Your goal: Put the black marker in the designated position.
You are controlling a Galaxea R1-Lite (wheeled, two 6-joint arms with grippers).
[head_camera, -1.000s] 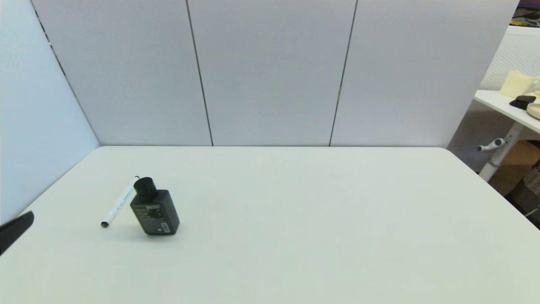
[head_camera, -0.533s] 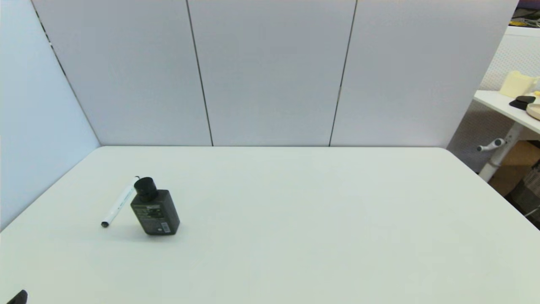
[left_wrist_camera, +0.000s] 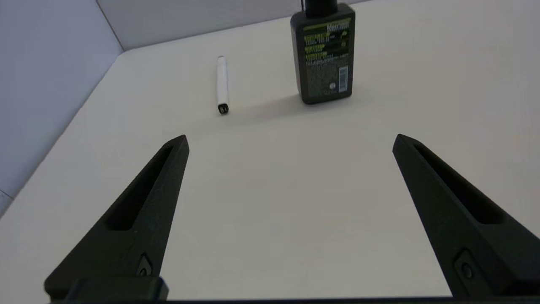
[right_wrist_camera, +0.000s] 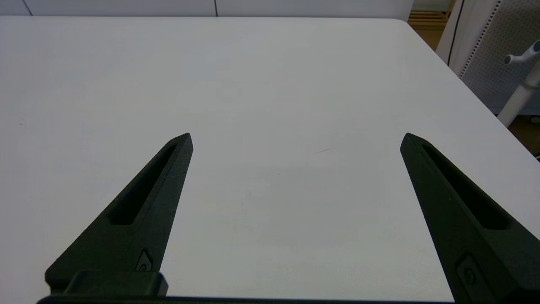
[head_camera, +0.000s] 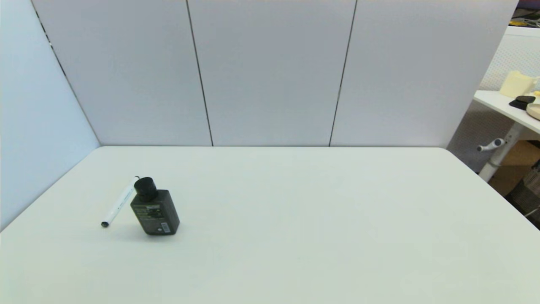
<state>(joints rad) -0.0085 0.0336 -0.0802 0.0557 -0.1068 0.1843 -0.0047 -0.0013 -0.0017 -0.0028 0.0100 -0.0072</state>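
We look down on a wide white bench [head_camera: 320, 228] backed by pale grey wall panels [head_camera: 270, 71]. Off its edge at 3 o'clock stands a second white table [head_camera: 508, 107] carrying a few cream and black items that we cannot identify.

Neither arm shows from our head camera. Our left gripper [left_wrist_camera: 289, 139] hovers over the bench on our left side, its two black fingers [left_wrist_camera: 139, 211] spread wide with nothing between them, pointing toward the bottle and the marker, well short of both. Our right gripper [right_wrist_camera: 295, 137] hangs over bare bench on our right side, well short of the rounded corner, fingers [right_wrist_camera: 135, 211] likewise spread wide and empty.

From the head camera, the dark grey bottle [head_camera: 155, 211] stands upright at about 9 o'clock, its round black cap [head_camera: 145, 185] on top and its printed label facing us.

The black marker [head_camera: 119, 204] lies flat on the bench just beside the bottle, on the bottle's 9 o'clock side, its white barrel running from 7 o'clock to 1 o'clock. Its small black end [head_camera: 104, 224] is the end nearer us; its far end sits close by the bottle's cap. From the left wrist camera, the marker [left_wrist_camera: 221, 84] and bottle [left_wrist_camera: 322, 55] lie apart with bare bench between them.
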